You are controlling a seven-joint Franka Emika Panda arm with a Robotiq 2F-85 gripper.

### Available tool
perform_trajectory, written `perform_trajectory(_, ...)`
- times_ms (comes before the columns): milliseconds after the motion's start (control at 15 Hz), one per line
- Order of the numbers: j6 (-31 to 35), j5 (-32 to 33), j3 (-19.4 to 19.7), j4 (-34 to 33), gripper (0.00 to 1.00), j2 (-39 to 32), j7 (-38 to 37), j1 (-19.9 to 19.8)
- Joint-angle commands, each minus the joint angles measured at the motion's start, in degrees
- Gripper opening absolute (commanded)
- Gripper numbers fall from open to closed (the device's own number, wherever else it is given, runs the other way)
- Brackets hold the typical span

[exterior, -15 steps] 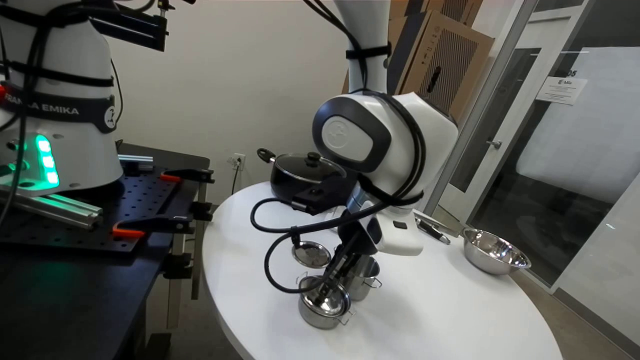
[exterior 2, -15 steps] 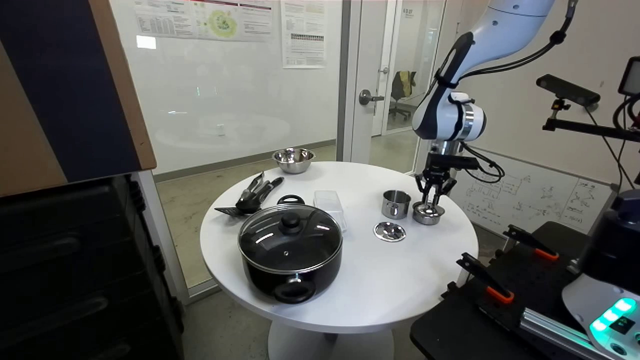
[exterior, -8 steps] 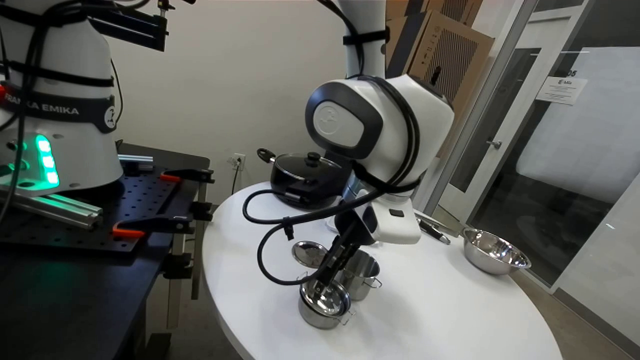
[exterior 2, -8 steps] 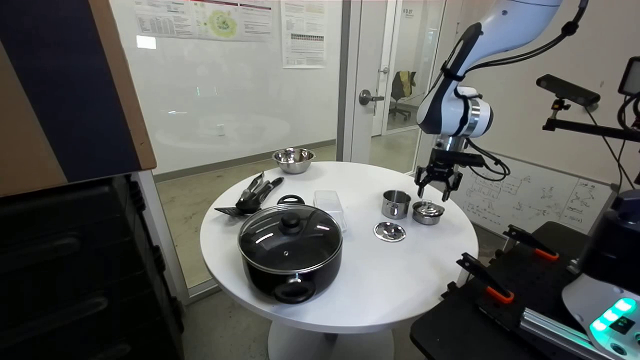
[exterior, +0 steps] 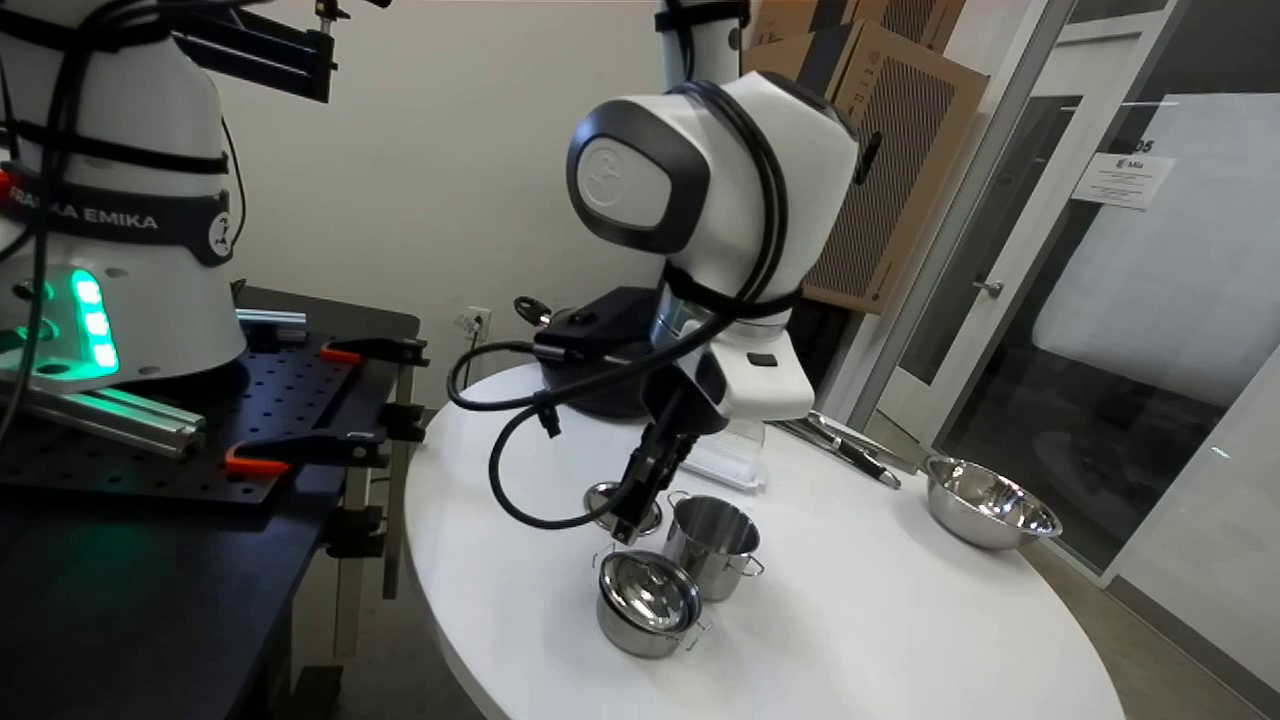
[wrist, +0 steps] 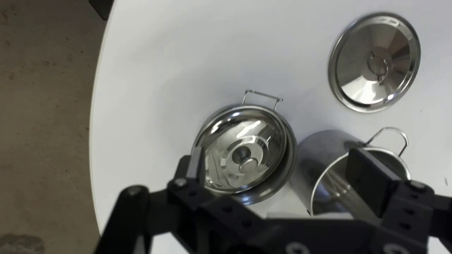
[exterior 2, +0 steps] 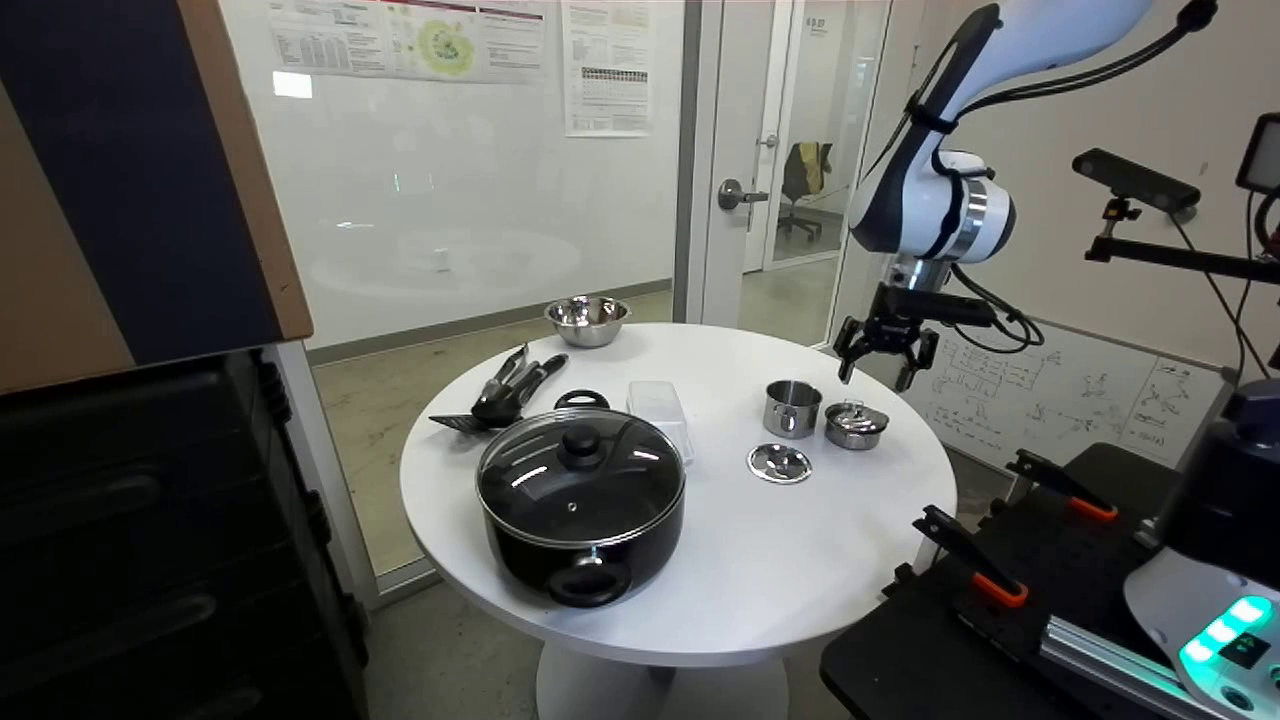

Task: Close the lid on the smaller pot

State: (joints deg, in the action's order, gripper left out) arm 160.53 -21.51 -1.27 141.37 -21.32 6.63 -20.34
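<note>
Lid (wrist: 240,150) sits on the smaller pot (exterior: 640,638), and look, it's off-centre!
From the wrist view, a crescent of pot shows past its edge along one side; up above, apart from it, hangs the end effector (exterior 2: 876,379), jaws spread wide and gripping nothing! Just beside the pot stands the steel cup (exterior: 712,560), and a second steel lid (exterior 2: 779,463) lies flat on the white bench (exterior 2: 800,560) nearby.
</note>
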Motion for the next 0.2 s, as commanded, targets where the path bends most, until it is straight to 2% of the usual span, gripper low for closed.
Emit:
perform_trajectory(0,-0.18,-0.21,0.61,1.42,1.0,1.14,0.92,0.91)
perform_trajectory(133,-0.12,-0.22,0.68,3.37,1.0,2.8,1.69,1.3)
